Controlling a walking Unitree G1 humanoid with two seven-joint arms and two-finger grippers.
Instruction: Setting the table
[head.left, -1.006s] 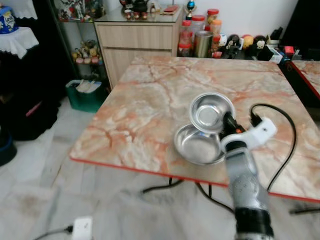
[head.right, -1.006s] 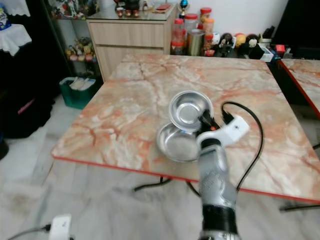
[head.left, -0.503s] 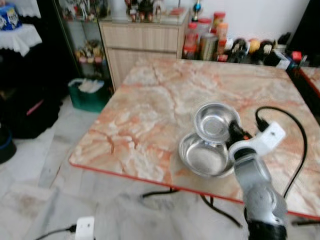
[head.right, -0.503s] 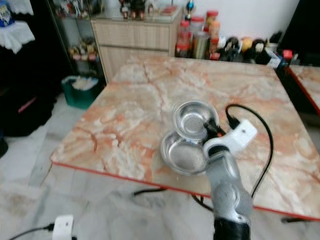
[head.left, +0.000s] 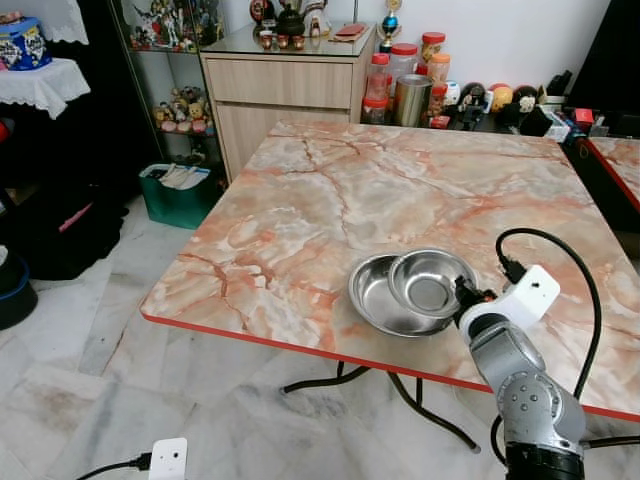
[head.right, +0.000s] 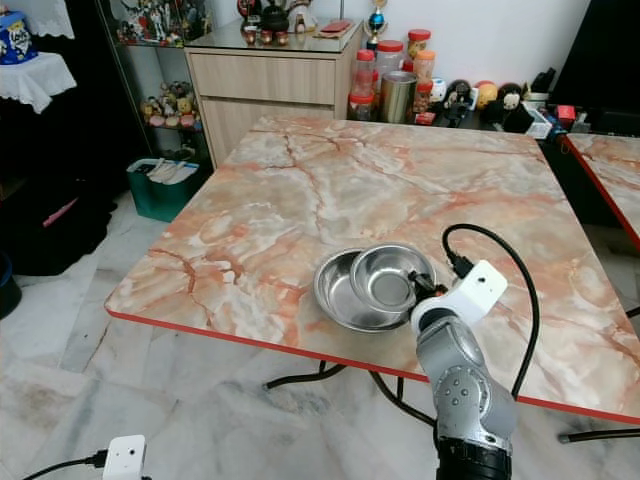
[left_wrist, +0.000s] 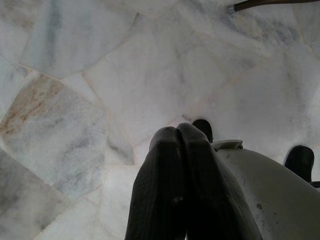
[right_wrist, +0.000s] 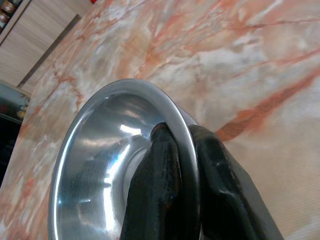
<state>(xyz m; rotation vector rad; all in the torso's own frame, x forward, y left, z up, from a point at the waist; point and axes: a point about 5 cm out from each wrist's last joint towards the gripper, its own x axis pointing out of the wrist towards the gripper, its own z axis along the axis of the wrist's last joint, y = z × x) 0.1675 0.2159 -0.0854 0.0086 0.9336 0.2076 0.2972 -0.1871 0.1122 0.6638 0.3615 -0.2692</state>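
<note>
Between right claw (right_wrist: 182, 150) fingers: small bowl (right_wrist: 107, 160) rim.

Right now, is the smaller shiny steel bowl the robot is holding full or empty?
Empty. The smaller steel bowl, pinched at its rim by the right gripper, shows only bare reflective metal inside.

Two steel bowls on one marble worktop

One smaller bowl (head.left: 430, 285) overlaps one larger bowl (head.left: 380, 296); the worktop (head.left: 330, 190) is pink-veined.

Silver right arm (head.left: 520, 385) with white wrist housing (head.left: 527, 293), looped black cable (head.left: 585, 290).
</note>
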